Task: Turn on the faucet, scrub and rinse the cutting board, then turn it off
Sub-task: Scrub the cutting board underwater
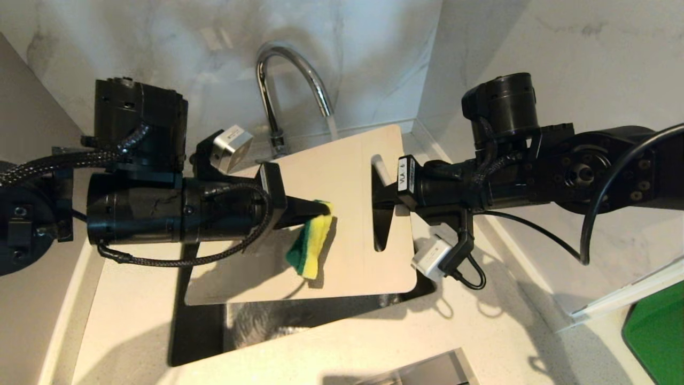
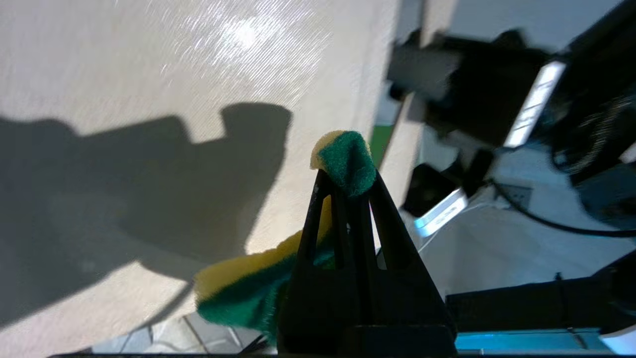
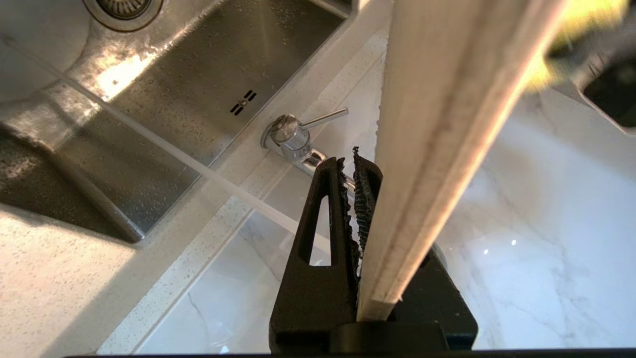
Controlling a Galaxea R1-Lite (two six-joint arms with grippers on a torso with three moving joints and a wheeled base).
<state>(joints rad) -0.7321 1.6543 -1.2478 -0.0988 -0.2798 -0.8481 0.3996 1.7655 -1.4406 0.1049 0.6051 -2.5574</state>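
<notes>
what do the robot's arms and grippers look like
Both arms are black, built of chunky round joint housings with black cables looped outside. Each wrist bears a small silver-white camera block. The left gripper and right gripper have slim tapered black fingers with triangular cutouts. A white label marks the right wrist.

1. One cutting board (image 1: pixel 342 214).
2. One sponge (image 1: pixel 311 243).
3. One faucet (image 1: pixel 291 80).
4. Two grippers: left gripper (image 1: pixel 315 211), right gripper (image 1: pixel 382 198).
5. One sink (image 1: pixel 278 326).
6. One green tray (image 1: pixel 660 331).

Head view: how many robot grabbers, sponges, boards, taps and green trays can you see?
Grabbers: 2 (left gripper, right gripper)
Sponges: 1 (sponge)
Boards: 1 (cutting board)
Taps: 1 (faucet)
Green trays: 1 (green tray)
Total: 6
</notes>
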